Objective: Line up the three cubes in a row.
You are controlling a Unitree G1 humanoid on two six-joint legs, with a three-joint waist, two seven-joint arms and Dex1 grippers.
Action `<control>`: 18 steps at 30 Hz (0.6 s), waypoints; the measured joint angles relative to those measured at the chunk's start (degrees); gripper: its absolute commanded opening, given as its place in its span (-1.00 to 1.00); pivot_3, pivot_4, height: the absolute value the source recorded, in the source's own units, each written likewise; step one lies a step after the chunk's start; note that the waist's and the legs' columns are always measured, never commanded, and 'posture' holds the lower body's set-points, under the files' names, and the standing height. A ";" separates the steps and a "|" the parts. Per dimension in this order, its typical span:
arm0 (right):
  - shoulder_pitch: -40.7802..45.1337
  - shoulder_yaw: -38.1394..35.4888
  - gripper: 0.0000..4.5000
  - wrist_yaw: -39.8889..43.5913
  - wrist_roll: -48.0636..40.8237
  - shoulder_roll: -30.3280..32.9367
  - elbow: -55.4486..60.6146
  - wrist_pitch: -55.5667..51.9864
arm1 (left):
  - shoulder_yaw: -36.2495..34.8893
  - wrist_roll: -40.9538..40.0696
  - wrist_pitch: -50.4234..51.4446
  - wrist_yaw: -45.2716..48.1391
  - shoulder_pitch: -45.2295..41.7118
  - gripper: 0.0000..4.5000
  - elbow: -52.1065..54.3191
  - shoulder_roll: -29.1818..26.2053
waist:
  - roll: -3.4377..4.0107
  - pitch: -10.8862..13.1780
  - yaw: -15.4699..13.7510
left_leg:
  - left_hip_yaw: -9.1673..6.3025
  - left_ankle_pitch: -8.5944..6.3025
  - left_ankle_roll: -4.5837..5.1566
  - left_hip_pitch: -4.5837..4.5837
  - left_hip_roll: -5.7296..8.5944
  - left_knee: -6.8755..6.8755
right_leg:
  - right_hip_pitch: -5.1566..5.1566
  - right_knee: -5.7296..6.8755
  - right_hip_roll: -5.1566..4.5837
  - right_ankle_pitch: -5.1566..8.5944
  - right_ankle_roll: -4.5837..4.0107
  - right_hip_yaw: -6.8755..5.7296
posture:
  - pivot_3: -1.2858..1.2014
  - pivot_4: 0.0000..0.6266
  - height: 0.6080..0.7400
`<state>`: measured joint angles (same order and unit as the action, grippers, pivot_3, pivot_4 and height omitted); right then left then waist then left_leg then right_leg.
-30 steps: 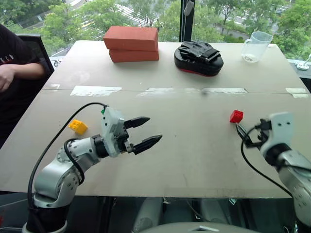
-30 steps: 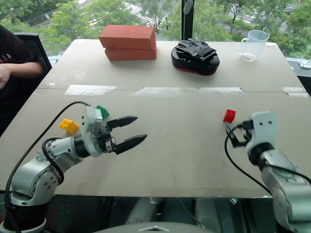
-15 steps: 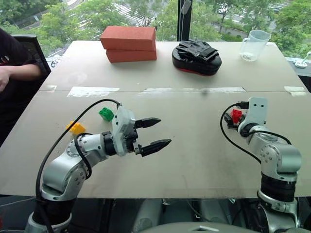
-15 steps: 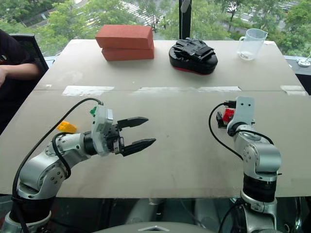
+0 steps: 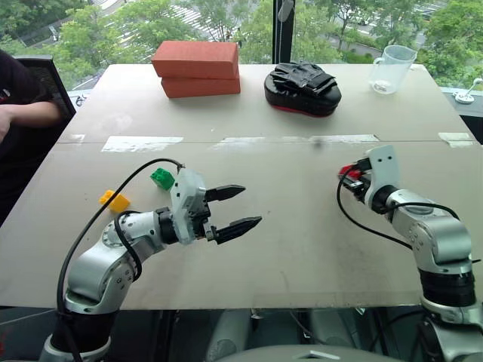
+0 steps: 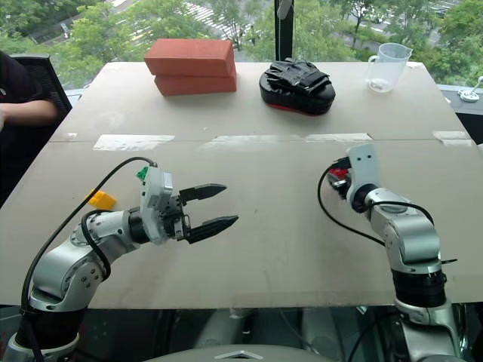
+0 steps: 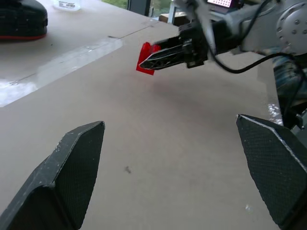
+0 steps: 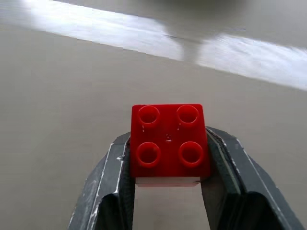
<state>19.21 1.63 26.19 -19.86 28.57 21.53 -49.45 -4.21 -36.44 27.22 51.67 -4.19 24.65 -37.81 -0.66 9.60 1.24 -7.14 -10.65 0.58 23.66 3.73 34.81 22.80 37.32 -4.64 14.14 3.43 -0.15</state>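
Right wrist view: right gripper clamped the red cube.
Left gripper: jaws wide apart, holding nothing.

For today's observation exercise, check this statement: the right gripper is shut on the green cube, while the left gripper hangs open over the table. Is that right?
Not quite. The right gripper is shut on the red cube, not the green one, as the right wrist view shows. The green cube lies on the table beside the left arm. The left gripper does hang open over the table.
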 measured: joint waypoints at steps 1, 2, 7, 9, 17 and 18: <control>1.28 3.27 -0.41 6.78 -0.63 3.14 -0.23 3.04 | -0.12 0.87 -1.35 1.01 0.12 1.00 -1.64 -0.29 | -0.01 0.00 0.11 | 0.01 0.00 0.00 0.00 -0.01 0.03 | -0.01 0.00 0.02 0.00 0.01 -0.01 | 0.03 -0.52 1.00; 2.73 5.37 -0.41 10.80 -0.70 4.52 -0.93 4.86 | -0.30 0.93 -1.53 1.83 0.41 1.00 -2.54 -0.79 | -0.02 0.01 0.20 | 0.00 0.00 0.00 0.00 -0.02 0.04 | -0.01 0.00 0.01 -0.01 0.02 -0.01 | 0.03 -0.52 1.00; 12.44 16.65 -0.41 26.19 3.95 7.13 -13.18 16.11 | -1.26 0.31 -1.38 5.78 1.47 1.00 -5.30 -2.89 | -0.10 0.03 0.76 | -0.18 0.01 0.01 0.00 -0.05 0.19 | -0.08 -0.03 0.03 0.08 -0.06 -0.04 | 0.03 -0.52 1.00; 14.89 19.79 -0.41 29.83 6.00 6.63 -17.95 19.72 | -2.06 0.17 -1.30 6.73 2.27 1.00 -5.34 -3.42 | -0.10 0.04 0.73 | -0.21 0.00 0.00 0.03 -0.03 0.20 | -0.07 -0.04 0.01 -0.10 0.14 -0.03 | 0.03 -0.52 1.00; 22.41 23.69 -0.41 37.34 13.63 2.86 -34.59 31.52 | -4.67 0.20 -1.35 8.49 6.62 1.00 -4.54 -5.02 | -0.09 0.05 0.74 | -0.22 -0.02 -0.04 0.12 -0.02 0.12 | 0.00 -0.23 0.01 -0.12 0.11 0.01 | 0.03 -0.52 1.00; 22.59 23.69 -0.41 37.44 13.87 2.74 -34.97 31.91 | -4.67 0.20 -1.35 8.49 6.70 1.00 -4.43 -5.07 | -0.09 0.05 0.74 | -0.22 -0.02 -0.04 0.12 -0.02 0.12 | 0.00 -0.23 0.01 -0.13 0.11 0.01 | 0.03 -0.52 1.00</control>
<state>41.80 25.32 63.63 -5.98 31.31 -13.44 -17.53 -8.88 -36.23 25.87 60.15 2.50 20.22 -42.88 -0.75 9.66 1.98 -7.36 -10.66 0.54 23.78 3.72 34.92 22.80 37.09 -4.63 14.02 3.54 -0.14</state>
